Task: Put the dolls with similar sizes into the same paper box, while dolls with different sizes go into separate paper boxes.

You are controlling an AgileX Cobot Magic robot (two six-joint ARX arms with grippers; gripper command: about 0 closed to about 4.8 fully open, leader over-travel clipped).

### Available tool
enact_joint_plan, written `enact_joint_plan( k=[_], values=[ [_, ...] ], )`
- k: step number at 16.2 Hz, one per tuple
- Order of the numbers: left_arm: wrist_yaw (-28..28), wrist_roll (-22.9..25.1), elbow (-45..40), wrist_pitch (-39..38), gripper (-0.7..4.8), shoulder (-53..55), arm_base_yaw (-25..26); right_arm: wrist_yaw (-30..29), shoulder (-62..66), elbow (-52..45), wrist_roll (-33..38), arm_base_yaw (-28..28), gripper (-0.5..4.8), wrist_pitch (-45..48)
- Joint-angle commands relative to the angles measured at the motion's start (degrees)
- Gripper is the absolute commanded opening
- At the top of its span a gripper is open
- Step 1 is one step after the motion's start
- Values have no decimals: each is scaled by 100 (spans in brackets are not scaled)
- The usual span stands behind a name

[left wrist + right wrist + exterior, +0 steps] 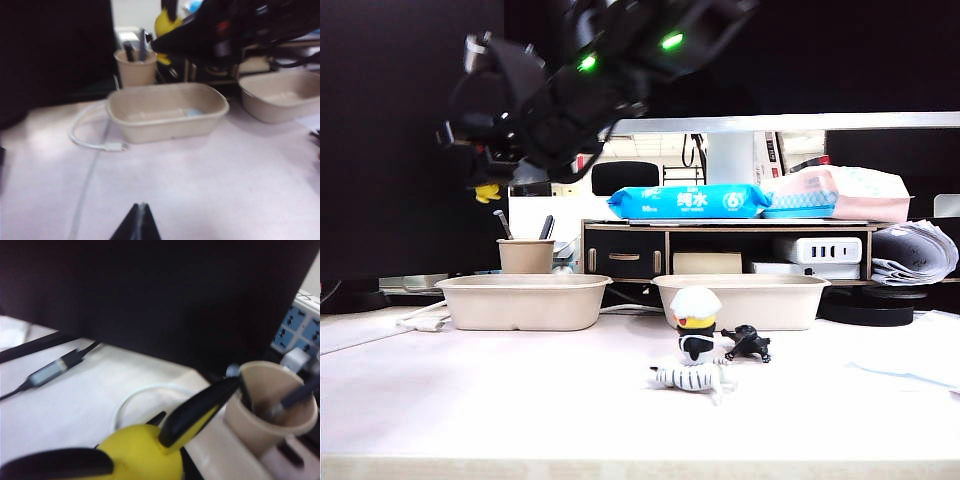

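Carrying the yellow Pichu (487,190) clamped in its fingers, the right gripper (490,175) is hanging high above the left paper tray (523,301), which lies directly below, while the left gripper (140,222), pinched together, is idling nearer the camera

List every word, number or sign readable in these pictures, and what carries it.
"纯水": on the blue wet-wipes pack on the wooden shelf.
"6": in a circle on the same pack.
Small print on that pack: too small to read.
Pink-and-white pack beside it: print blurred, unreadable.
Nothing else carries readable text.
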Motion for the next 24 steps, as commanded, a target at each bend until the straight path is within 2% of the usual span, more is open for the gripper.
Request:
enact_joint_plan(
  k=[1,2,3,4,5,6,8,11,13,15,18,21,23,24],
  values=[
    [33,7,11,59,-5,-55,221,-24,638,728,24,-138,149,-125],
    [37,4,9,57,-5,-55,354,-22,896,940,26,-192,149,-127],
    [35,4,11,57,-5,-55,463,-22,1069,1078,50,-247,198,-125],
    [35,4,11,57,-5,-55,610,11,1211,1196,136,-280,309,-125],
    [35,4,11,57,-5,-55,706,17,1279,1261,269,-323,344,-140],
    [31,4,9,57,-5,-55,732,20,1314,1285,358,-341,343,-146],
    [11,4,17,63,-5,81,345,-4,1029,1296,522,-367,343,-756],
    [11,4,15,59,-5,793,-610,-173,468,1292,511,-426,345,-2103],
    [13,4,11,57,-5,1355,-1495,-197,26,1252,131,-466,393,-3320],
    [20,4,9,55,-5,1574,-2002,-129,-509,754,-153,-466,396,-3729],
    [116,4,9,61,-5,1585,-2061,157,-1556,-636,-151,-522,396,-3615],
    [118,4,9,59,-5,1587,-2068,212,-2455,-2065,-28,-555,402,-3115],
    [116,4,9,61,-5,1587,-2076,234,-2780,-2730,122,-560,405,-2837],
    [120,4,7,59,-5,1585,-2094,238,-2887,-3023,205,-560,423,-2710]
  ],
)
